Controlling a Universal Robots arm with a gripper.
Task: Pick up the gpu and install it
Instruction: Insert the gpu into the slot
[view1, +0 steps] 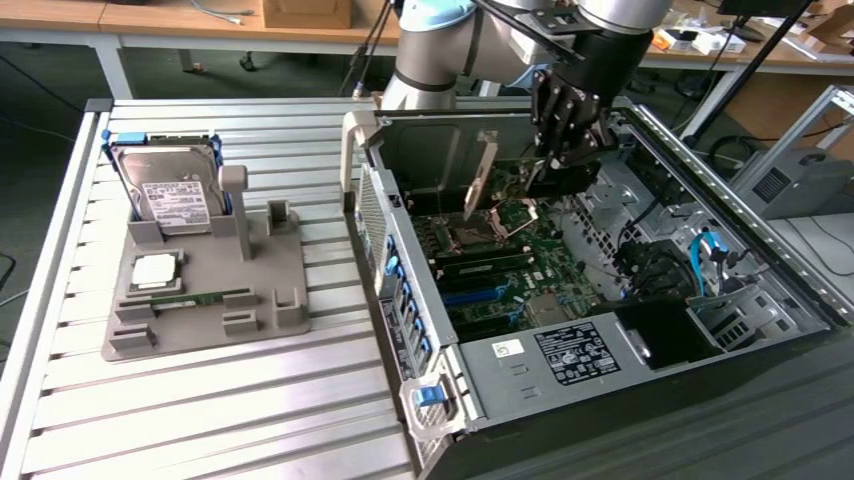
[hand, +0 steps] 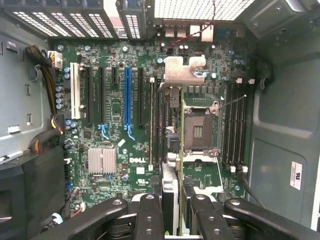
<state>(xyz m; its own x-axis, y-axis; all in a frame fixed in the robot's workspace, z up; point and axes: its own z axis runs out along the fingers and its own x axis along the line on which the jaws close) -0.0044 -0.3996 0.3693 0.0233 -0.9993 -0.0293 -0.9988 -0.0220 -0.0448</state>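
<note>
My gripper hangs inside the open computer case, shut on the gpu. In the wrist view the gpu stands edge-on between my fingers, a thin green card with its silver end bracket pointing toward the case's rear grille. It is held above the motherboard, over the strip between the CPU socket and the row of expansion slots, apart from the blue slot. Whether its lower edge touches a slot is hidden.
A grey fixture on the slatted table at the exterior view's left holds a hard drive, a processor chip and a memory stick. The power supply and blue cables crowd the case's near end.
</note>
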